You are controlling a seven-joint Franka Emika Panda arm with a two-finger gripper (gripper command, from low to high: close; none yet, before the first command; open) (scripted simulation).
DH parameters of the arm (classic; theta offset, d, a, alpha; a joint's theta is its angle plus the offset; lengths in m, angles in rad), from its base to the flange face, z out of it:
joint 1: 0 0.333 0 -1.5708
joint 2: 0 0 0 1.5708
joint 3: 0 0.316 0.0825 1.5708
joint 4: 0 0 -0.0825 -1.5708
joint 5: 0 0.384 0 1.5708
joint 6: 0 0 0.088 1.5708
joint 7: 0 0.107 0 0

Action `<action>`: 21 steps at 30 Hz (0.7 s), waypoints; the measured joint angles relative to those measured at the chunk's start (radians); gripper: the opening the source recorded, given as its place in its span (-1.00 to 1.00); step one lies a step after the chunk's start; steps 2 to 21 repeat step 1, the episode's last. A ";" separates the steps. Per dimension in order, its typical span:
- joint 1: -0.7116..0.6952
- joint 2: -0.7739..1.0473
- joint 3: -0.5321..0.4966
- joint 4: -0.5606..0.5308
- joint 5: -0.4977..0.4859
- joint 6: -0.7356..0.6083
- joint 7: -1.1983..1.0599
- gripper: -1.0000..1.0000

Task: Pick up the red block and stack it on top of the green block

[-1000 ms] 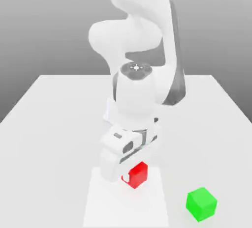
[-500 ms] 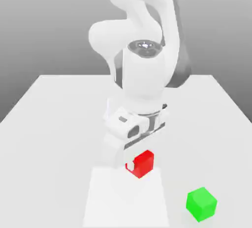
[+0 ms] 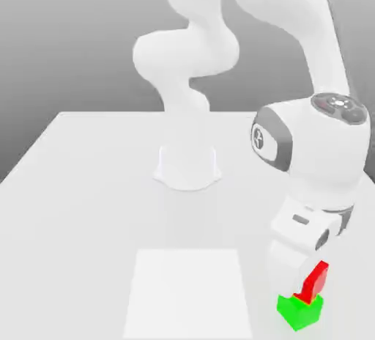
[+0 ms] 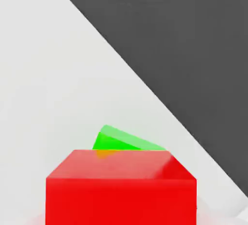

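1. Exterior view: the white arm (image 3: pixel 315 148) reaches down toward the near corner of the white table (image 3: pixel 88 185) on the exterior view's right, and its gripper (image 3: pixel 306 287) hangs directly over the green block (image 3: pixel 299 312).
2. The red block (image 3: pixel 315 281) sits at the gripper's tip, beside the white finger (image 3: pixel 287 269) that hides part of it, and it looks tilted (one edge higher than the other) rather than flat.
3. Its lower edge meets the top of the green block, which stands on the table directly below the jaws.
4. The jaws grip the red block; no gap is visible on either side.
5. Hand view: the red block (image 4: pixel 121 187) lies closest to the camera, straight under the hand, with a wedge of the green block (image 4: pixel 121 140) showing past its far edge.
6. An orange tint marks where the two colours meet.
7. A paler square patch (image 3: pixel 187 287) on the table lies well apart from the jaws, toward the exterior view's left, with nothing on it.
8. The arm's round base (image 3: pixel 187 166) stands farther back, also away from the gripper.
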 joint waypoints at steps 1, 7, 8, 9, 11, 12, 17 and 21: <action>0.000 0.000 0.000 0.000 0.000 0.000 0.000 1.00; 0.000 0.000 0.000 0.000 0.000 0.000 0.000 1.00; 0.000 0.000 0.000 0.000 0.000 0.000 0.000 1.00; 0.000 0.000 0.000 0.000 0.000 0.000 0.000 1.00; 0.000 0.000 0.000 0.000 0.000 0.000 0.000 1.00; 0.000 0.000 0.000 0.000 0.000 0.000 0.000 1.00; 0.000 0.000 0.000 0.000 0.000 0.000 0.000 1.00; 0.000 0.000 0.000 0.000 0.000 0.000 0.000 1.00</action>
